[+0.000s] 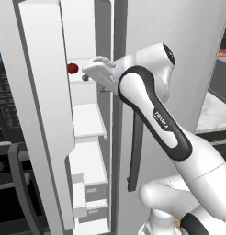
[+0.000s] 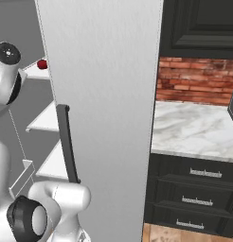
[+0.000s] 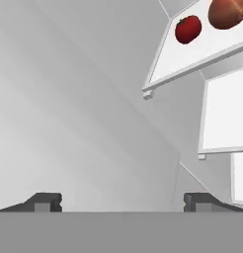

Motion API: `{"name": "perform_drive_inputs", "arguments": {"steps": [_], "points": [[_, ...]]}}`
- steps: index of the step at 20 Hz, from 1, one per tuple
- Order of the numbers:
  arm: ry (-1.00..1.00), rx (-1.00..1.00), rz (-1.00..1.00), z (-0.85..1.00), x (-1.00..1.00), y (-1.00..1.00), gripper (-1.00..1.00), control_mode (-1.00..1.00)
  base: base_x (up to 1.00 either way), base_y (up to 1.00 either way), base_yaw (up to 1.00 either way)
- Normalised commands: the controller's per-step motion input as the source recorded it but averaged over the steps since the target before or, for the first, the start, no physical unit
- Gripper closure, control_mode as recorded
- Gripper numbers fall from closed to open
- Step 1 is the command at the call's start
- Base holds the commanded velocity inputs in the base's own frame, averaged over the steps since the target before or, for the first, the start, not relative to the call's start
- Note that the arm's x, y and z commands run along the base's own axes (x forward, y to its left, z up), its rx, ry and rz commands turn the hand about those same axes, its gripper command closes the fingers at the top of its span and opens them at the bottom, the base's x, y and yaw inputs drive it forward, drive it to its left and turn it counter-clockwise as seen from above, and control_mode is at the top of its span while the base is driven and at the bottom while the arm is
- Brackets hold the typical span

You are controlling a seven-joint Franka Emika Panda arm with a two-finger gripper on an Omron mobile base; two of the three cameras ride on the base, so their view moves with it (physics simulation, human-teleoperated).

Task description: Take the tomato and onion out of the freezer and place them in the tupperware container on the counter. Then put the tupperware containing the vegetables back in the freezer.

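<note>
Gaping wide, the gripper (image 3: 122, 201) grasps nothing and touches nothing; its two dark, blocky fingertips (image 3: 44, 201) stand far apart at the bottom of the hand view, with bare space between them. In the left base view the hand (image 1: 98, 69) is a white, rounded block reaching into the freezer (image 1: 92, 41) at the height of an upper shelf.

Ahead of the fingertips: a smooth, matte light-grey inner wall (image 3: 69, 108), flat and unmarked apart from soft shading bands.

Beyond the gripper, up and to the right in the hand view, a flat white shelf (image 3: 192, 54) with a thin raised lip. On it sits the tomato (image 3: 187, 28), a small glossy deep-red ball with a tiny green stem mark. Just beside it, farther right, is the onion (image 3: 226, 12), a rounder orange-brown ball with a duller sheen, cut off by the frame edge. Both are well apart from the fingers.

From the left base view the tomato (image 1: 72, 68) shows as a red dot on the shelf just left of the hand, partly behind the open door (image 1: 46, 114), which is a white slab.

Farther out, to the gripper's right: a brushed grey panel with a long dark handle (image 2: 68, 142), then the counter (image 2: 194, 127) of veined white marble over dark drawers (image 2: 194, 189), backed by rough red brick (image 2: 194, 80).
</note>
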Motion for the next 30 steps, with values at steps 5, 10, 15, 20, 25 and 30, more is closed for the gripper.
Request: {"name": "perform_drive_inputs", "arguments": {"steps": [5, 10, 15, 20, 25, 30], "points": [[0.04, -0.34, -0.13, 0.02, -0.17, -0.70, -1.00, -1.00, 0.00, 0.00, 0.00], [0.06, -0.28, -0.13, -0.11, -0.41, -0.63, -1.00, -1.00, 0.00, 0.00, 0.00], [0.02, -0.23, -0.14, -0.28, -0.45, -0.59, -1.00, -1.00, 0.00, 0.00, 0.00], [0.00, -0.11, -0.13, -0.42, -0.40, -0.62, -1.00, -1.00, 0.00, 0.00, 0.00], [0.00, 0.02, -0.11, -0.47, -0.27, -0.73, -1.00, -1.00, 0.00, 0.00, 0.00], [0.00, 0.03, -0.08, -0.51, -0.03, -0.41, -1.00, -1.00, 0.00, 0.00, 0.00]]}}
